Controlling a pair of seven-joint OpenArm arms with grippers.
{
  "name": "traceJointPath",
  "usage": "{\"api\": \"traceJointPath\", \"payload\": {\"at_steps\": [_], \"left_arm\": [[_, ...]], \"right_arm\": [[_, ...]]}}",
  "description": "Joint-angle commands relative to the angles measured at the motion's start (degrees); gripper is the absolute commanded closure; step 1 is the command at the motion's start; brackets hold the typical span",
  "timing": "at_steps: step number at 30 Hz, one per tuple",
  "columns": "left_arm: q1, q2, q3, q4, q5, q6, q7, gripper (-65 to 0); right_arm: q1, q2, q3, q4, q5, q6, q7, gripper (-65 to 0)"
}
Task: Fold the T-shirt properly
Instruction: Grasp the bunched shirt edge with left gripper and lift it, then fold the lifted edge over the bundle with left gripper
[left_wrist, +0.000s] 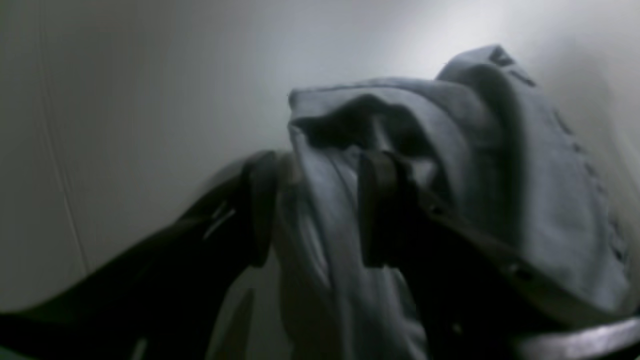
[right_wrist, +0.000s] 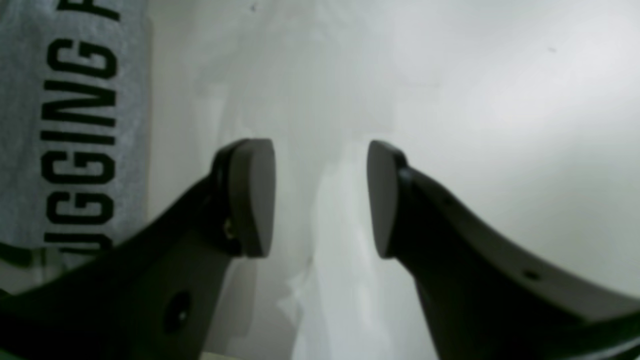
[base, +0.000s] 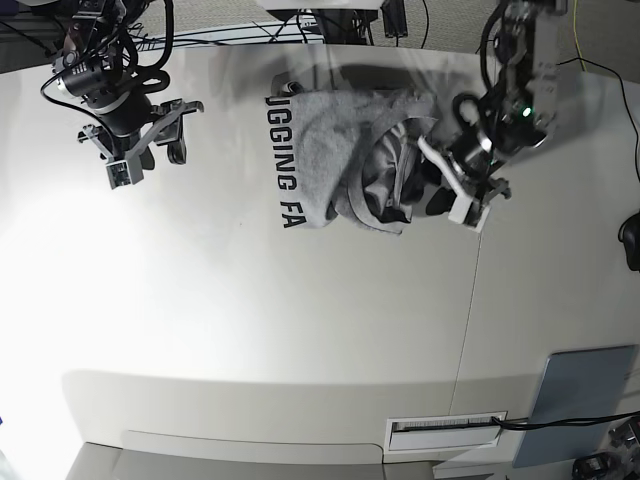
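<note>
The T-shirt (base: 335, 150) lies bunched on the white table (base: 250, 300) at the back middle. It is heather grey, with black block lettering (base: 285, 165) along its left edge and crumpled folds on its right side. My left gripper (base: 425, 185) is at that crumpled right side. In the left wrist view its jaws stand open (left_wrist: 317, 165), and a bunch of the T-shirt (left_wrist: 525, 165) lies on the table below the fingers. My right gripper (base: 150, 165) hovers open over bare table, well left of the shirt. Its wrist view shows empty fingers (right_wrist: 320, 195) and the T-shirt (right_wrist: 25, 125) at the left edge.
A seam (base: 468, 320) runs down the table on the right. A grey pad (base: 575, 400) lies at the front right corner, with a labelled slot (base: 445, 430) beside it. Cables (base: 340, 20) crowd the far edge behind the shirt.
</note>
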Motion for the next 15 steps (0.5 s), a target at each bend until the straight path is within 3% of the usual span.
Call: {"api": "traceJointPath", "payload": {"at_steps": [1, 8, 15], "left_arm": [[-1.95, -0.28, -0.24, -0.61, -0.68, -0.11, -1.44, -27.5], [-7.21, -0.26, -0.24, -8.0, -4.5, -1.2, 0.5, -27.5], [-7.48, 0.87, -0.15, -9.01, -5.73, -2.32, 1.49, -26.4]], "right_arm": [[0.13, 0.48, 0.17, 1.09, 0.72, 0.02, 1.07, -29.6], [0.15, 0.46, 0.17, 1.09, 0.74, 0.02, 1.11, -29.6], [0.15, 0.48, 0.17, 1.09, 0.74, 0.02, 1.14, -29.6]]}}
